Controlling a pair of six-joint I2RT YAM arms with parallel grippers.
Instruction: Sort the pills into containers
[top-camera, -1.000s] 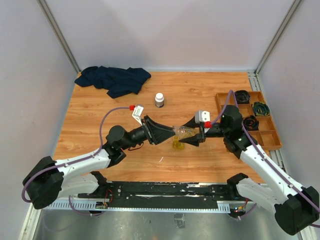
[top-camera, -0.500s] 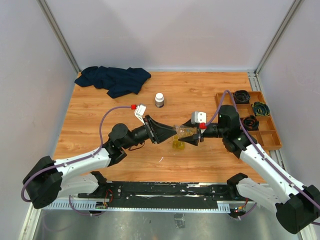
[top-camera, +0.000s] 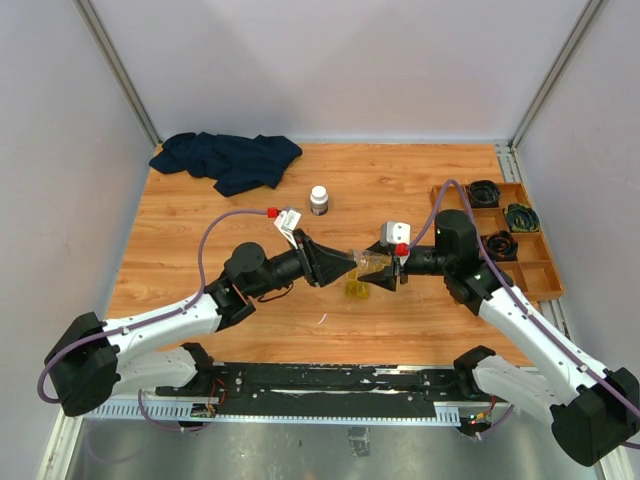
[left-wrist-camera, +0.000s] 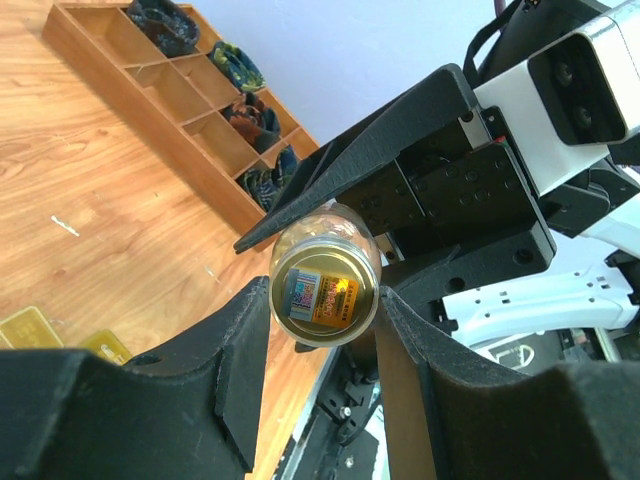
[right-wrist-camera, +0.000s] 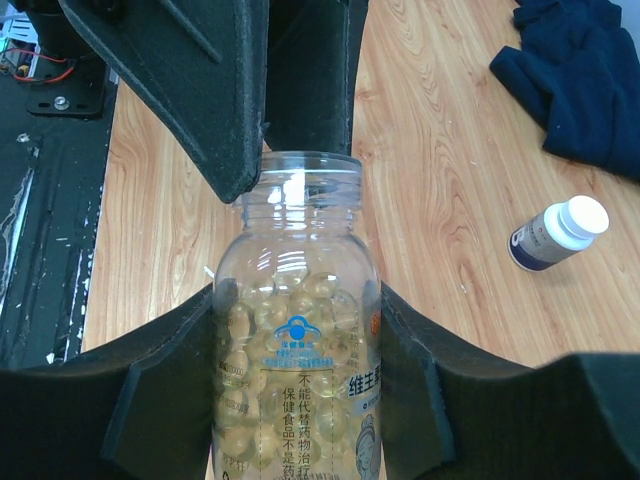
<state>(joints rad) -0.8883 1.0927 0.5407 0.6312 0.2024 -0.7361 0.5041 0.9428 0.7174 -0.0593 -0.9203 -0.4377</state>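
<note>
Right hand (right-wrist-camera: 298, 290) pinches a capped clear bottle (right-wrist-camera: 305, 205) of yellow pills (right-wrist-camera: 255, 335); left hand (left-wrist-camera: 322, 300): holds the same bottle.

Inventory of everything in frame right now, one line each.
clear pill bottle: 1, capped, held aloft between both grippers
capsules: many, yellow, inside it
yellow case: 1, translucent, on table under the bottle
white-capped bottle: 1, dark body, mid-table
cloth: 1, dark blue, far-left corner
wooden tray: 1, brown, right edge
coiled bundles: several, dark, in tray compartments
left gripper: black, shut on bottle mouth
right gripper: black, shut on bottle body
</note>
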